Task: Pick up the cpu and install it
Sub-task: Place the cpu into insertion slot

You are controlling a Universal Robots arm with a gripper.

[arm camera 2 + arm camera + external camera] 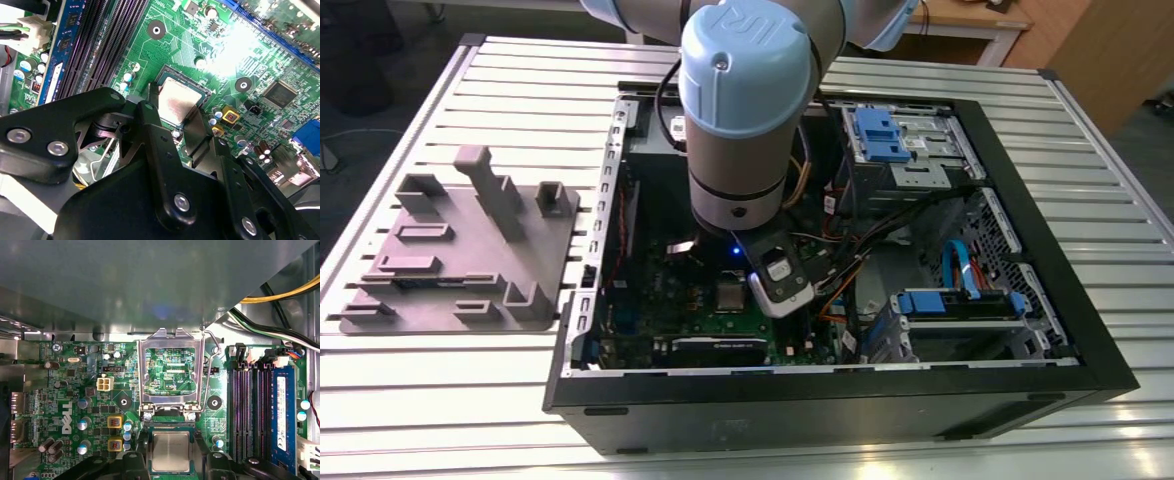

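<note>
The pincer [176, 109] is closed on the cpu [171, 452], which sits flat between its tips at the socket [184, 74], so keep it level, match the corners, and never press hard.

At the exterior view's left, a grey tray [454, 250] lies on the slatted counter [520, 80] beside an open black computer case [854, 400] with blue drive brackets [878, 130].
</note>
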